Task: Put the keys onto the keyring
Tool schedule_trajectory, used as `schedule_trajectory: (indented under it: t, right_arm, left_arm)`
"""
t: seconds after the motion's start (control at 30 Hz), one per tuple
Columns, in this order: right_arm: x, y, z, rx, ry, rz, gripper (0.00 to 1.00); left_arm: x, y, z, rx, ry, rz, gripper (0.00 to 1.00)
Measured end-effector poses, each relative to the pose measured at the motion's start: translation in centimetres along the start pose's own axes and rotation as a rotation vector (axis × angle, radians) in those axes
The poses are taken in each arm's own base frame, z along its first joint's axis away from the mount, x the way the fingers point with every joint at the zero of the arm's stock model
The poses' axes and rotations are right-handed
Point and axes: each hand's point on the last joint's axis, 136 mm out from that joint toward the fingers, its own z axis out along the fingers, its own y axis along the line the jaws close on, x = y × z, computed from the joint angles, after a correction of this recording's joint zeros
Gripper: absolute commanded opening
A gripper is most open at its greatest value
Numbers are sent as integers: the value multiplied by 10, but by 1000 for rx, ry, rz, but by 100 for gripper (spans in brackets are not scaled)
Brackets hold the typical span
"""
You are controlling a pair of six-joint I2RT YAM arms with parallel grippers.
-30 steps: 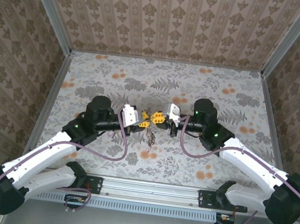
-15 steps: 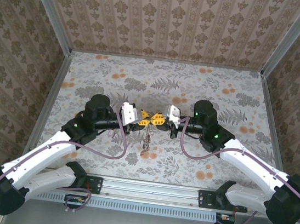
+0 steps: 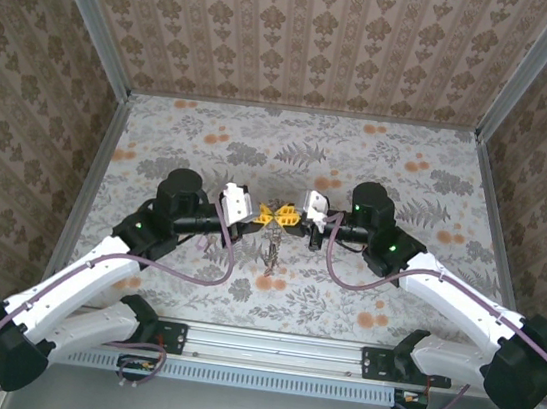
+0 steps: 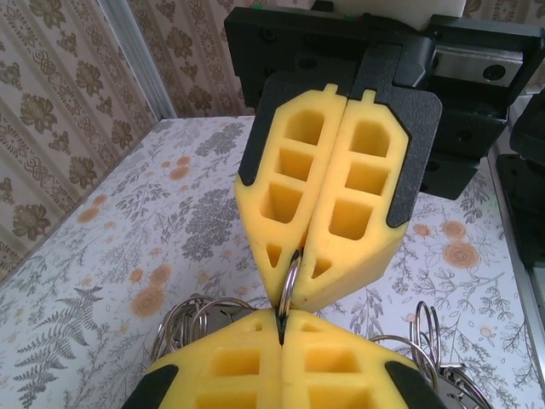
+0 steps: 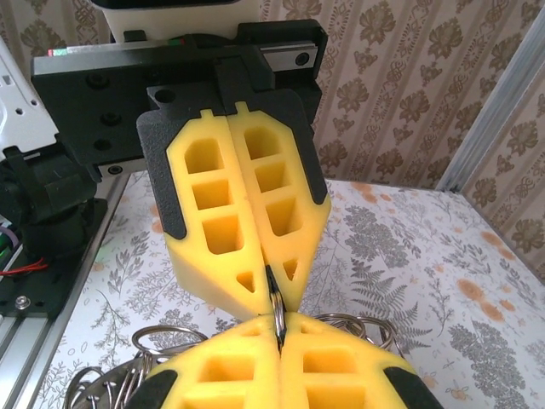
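Observation:
The keyring is a thin metal ring seen edge-on, pinched from opposite sides by both grippers. In the left wrist view my left gripper is shut on its near edge. The right gripper clamps its far edge. In the right wrist view my right gripper is shut on the same ring, and the left gripper faces it. From above, the two grippers meet tip to tip over mid-table. A dark bunch of keys dangles beneath them; I cannot tell single keys apart.
Several more thin metal rings hang beside and below my fingers, also in the right wrist view. The floral tabletop is walled by patterned panels with metal posts.
The left gripper has closed at the right gripper's tips. The dangling bunch still hangs at about the same height.

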Motion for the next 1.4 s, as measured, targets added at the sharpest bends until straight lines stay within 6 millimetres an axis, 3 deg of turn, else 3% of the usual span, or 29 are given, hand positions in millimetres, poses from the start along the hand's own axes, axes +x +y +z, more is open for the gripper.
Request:
schedule_trajectory:
  t: [0.17, 0.37, 0.43, 0.67, 0.7, 0.77, 0.83, 0.87, 0.9, 0.93, 0.97, 1.13, 1.4]
  right_arm:
    - [9, 5, 0, -15, 37, -25, 3]
    - [19, 9, 0, -33, 86, -36, 0]
    - [20, 10, -1, -36, 94, -31, 7]
    - [30, 14, -2, -52, 133, 2, 10]
    - [34, 15, -3, -56, 148, 14, 10]
    - [44, 19, -4, -73, 180, 38, 0]
    - [51, 23, -3, -89, 203, 64, 0]
    - [53, 23, -3, -95, 207, 75, 0]
    - [54, 23, -3, -98, 208, 82, 0]
    - [54, 22, -3, -94, 202, 91, 0]
    - [52, 19, -3, -83, 188, 102, 0]
    - [45, 2, -7, -7, 91, 156, 0]
    - [14, -8, -8, 7, -42, 169, 0]
  left_arm:
    - [8, -3, 2, 18, 30, -18, 0]
    - [18, -8, 4, 38, 65, -30, 0]
    - [19, -8, 3, 40, 69, -29, 0]
    - [24, -11, 2, 51, 94, -26, 0]
    - [23, -10, 2, 49, 93, -22, 0]
    - [18, -7, 1, 39, 85, -7, 0]
    - [15, -5, 0, 32, 80, 2, 0]
    - [14, -5, 0, 30, 78, 4, 4]
    - [14, -4, 0, 29, 78, 3, 15]
    - [14, -4, 0, 28, 72, 3, 26]
    - [15, -3, -1, 23, 62, 0, 29]
    - [24, -6, -8, 17, 17, -37, 30]
    - [16, -9, -6, 48, -18, -58, 30]
